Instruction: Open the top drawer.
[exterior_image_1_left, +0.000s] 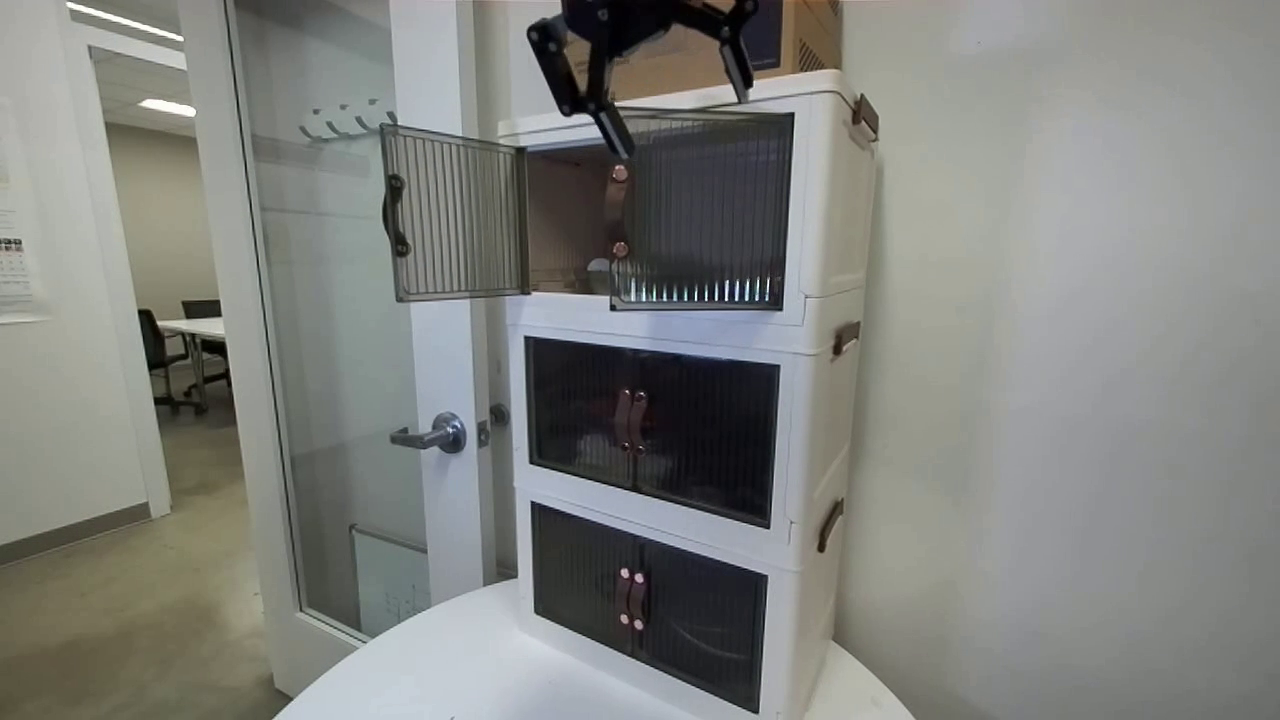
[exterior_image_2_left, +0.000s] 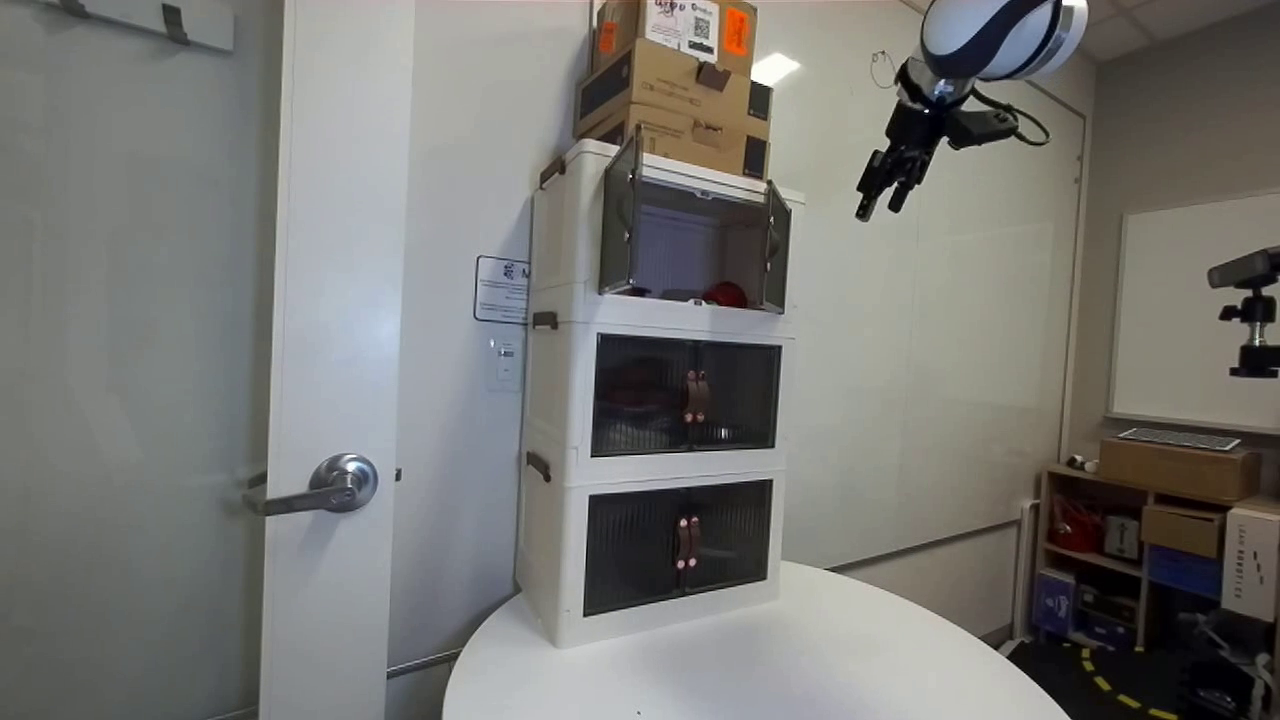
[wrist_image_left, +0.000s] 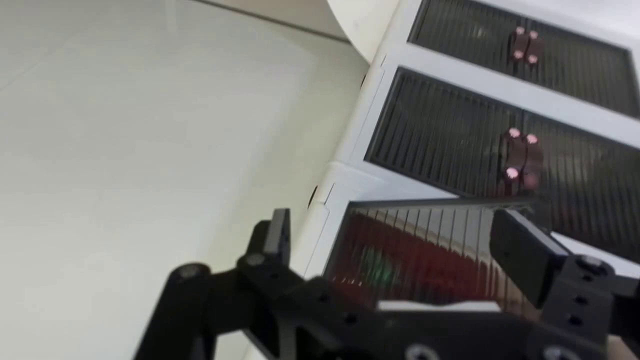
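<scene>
In an exterior view: your fingers hang in from the top, spread apart w/ a clear gap. They overlap the front of the top drawer on screen; depth hard to judge from here. Top drawer = uppermost box of a 3-high stack, upright nr the far R edge of the round white surface. L panel swung wide out, R panel out part-way, brown strap handles on both. Tan interior shows btwn them, plus a pale item, too small to ID. Mid compartment & btm compartment both closed, dark doors.

In an exterior view: white arm comes in top R, your fingers pointing down, slightly apart as seen from here, well clear of the stack. Top drawer is up over the surface's far L edge, both panels swung out. Red item inside, by R panel. Cardboard boxes piled on top. Room door L of stack.

Wrist view: scene's upside down, so top drawer sits low, other two above it. Your fingers come up from btm, wide apart, R panel btwn them on screen. Red & a bit of green show thru its ribbing, blurred, can't ID. Surface's curved edge visible up top.
</scene>
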